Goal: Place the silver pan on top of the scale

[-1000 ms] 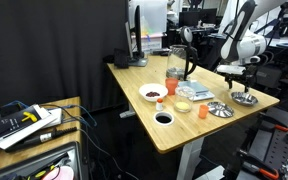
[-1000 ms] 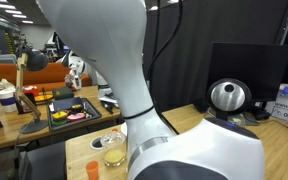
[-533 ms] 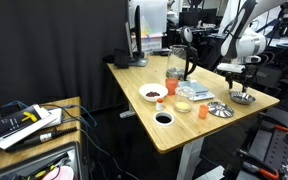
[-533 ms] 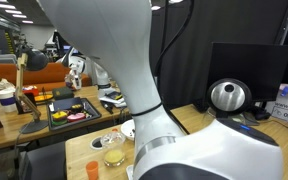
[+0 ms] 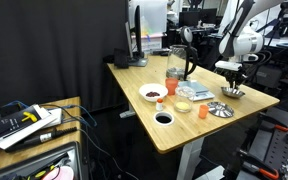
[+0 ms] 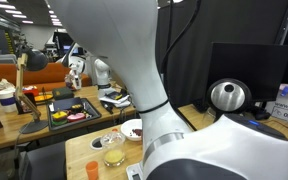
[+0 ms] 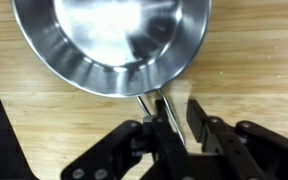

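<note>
The silver pan [image 7: 114, 40] fills the top of the wrist view, shiny and round, resting on the wooden table. Its thin wire handle [image 7: 154, 108] runs down between my fingers. My gripper [image 7: 179, 112] has closed in on that handle, and the wire lies against one finger [image 7: 162, 130]. In an exterior view the gripper [image 5: 231, 80] hangs over the pan [image 5: 232, 93] near the table's far right edge. The scale [image 5: 196, 92], a pale flat slab, lies just left of the pan. In the exterior view filled by the arm, pan and gripper are hidden and only a corner of the scale shows.
A flatter silver dish [image 5: 218, 109], an orange cup [image 5: 202, 108], a clear glass bowl with yellow contents [image 5: 184, 105], a white bowl [image 5: 153, 93], an orange glass [image 5: 171, 85] and a kettle [image 5: 184, 60] share the table. The table's edge [image 5: 269, 100] is close to the pan.
The jaws went from wide open to nearly together around the pan's handle. Gripper and pan have shifted a little toward the scale.
</note>
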